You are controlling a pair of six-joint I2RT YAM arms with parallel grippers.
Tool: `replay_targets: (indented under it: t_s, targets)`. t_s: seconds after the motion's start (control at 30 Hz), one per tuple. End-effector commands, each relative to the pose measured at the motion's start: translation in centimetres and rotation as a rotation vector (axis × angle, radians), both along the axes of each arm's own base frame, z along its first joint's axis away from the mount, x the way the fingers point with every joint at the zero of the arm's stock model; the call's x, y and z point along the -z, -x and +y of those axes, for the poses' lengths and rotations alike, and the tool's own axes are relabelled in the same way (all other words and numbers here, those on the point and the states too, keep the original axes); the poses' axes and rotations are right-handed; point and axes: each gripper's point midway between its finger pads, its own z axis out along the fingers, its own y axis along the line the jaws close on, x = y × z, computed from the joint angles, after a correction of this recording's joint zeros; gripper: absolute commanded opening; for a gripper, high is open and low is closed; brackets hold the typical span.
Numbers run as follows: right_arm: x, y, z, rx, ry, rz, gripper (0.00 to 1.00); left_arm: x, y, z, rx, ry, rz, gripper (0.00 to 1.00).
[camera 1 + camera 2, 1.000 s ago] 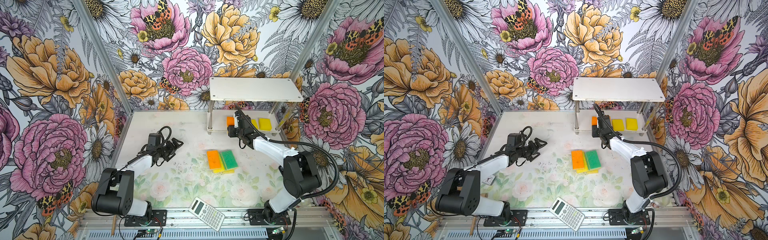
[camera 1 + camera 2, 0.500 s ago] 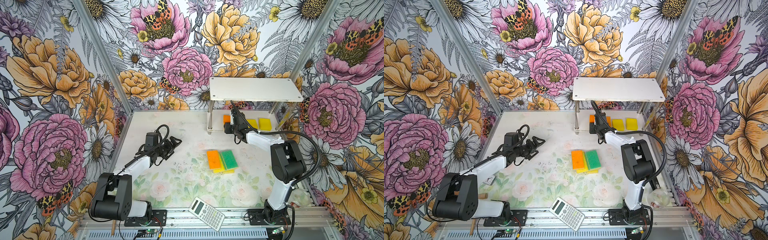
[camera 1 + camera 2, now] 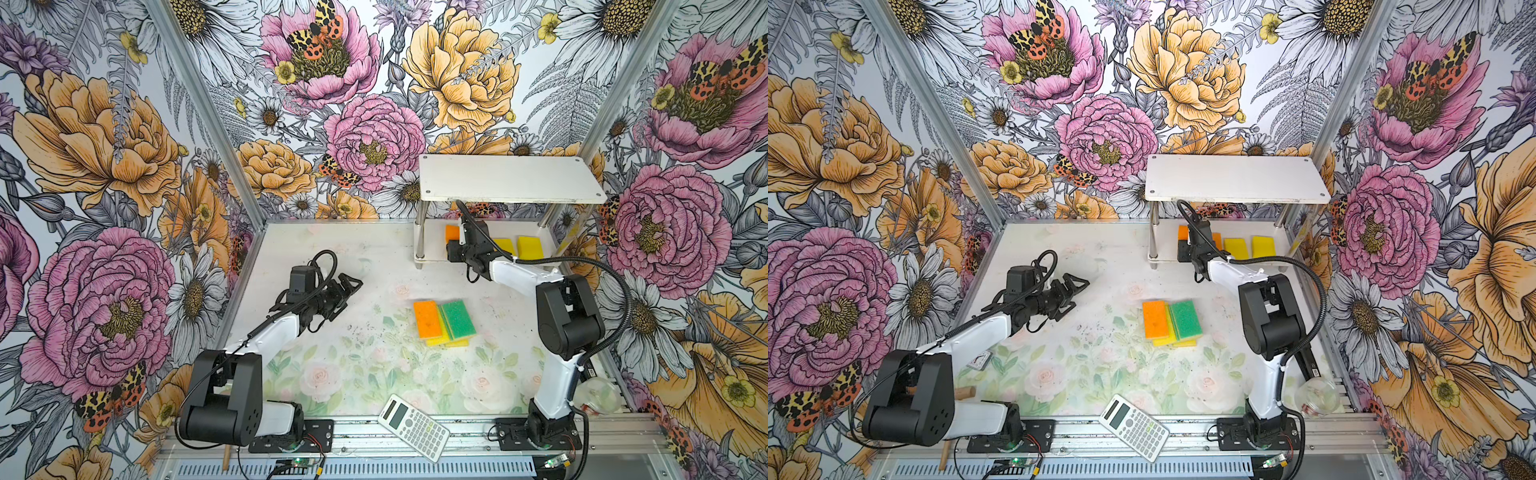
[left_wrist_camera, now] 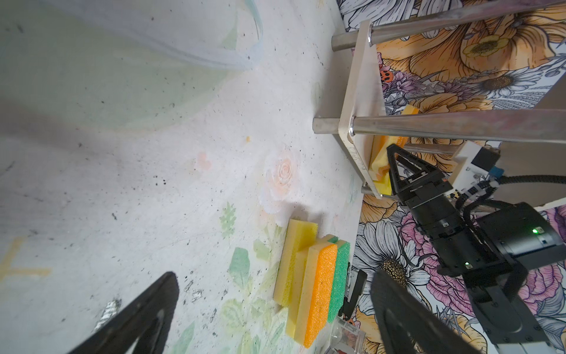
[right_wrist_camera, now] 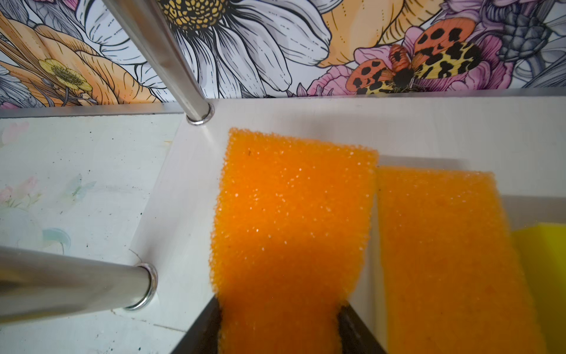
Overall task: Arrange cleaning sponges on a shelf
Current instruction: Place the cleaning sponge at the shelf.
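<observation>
Orange sponge gripped in right pincer, inside shelf.

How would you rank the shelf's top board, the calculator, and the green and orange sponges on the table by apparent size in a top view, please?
1. shelf's top board
2. calculator
3. green sponge and orange sponge: about alike, so unranked.

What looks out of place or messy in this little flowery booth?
The white calculator stands out: it lies askew across the front edge of the table, partly on the metal rail, and has nothing to do with sponges. The leftover sponges on the table sit in an uneven, fanned-out heap.
</observation>
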Motion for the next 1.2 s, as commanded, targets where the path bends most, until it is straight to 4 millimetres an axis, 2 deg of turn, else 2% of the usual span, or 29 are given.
replay_targets:
  t_s: [0.0, 0.3, 0.53, 1.17]
  targets:
    - [-0.2, -0.9, -0.7, 0.025, 0.014, -0.007, 0.53, -0.4, 0.4, 0.3, 0.01, -0.004, -0.021, 0.99]
    - [0.9, -1.1, -1.6, 0.054, 0.038, 0.021, 0.54, -0.4, 0.7, 0.6, 0.003, -0.007, -0.022, 0.99]
    - [1.0, -1.5, -2.4, 0.073, 0.056, 0.022, 0.54, -0.4, 0.9, 0.7, 0.001, -0.008, -0.021, 0.99]
    - [1.8, -1.8, -2.9, 0.087, 0.074, 0.04, 0.55, -0.2, 1.1, 1.1, -0.009, -0.011, -0.018, 0.99]
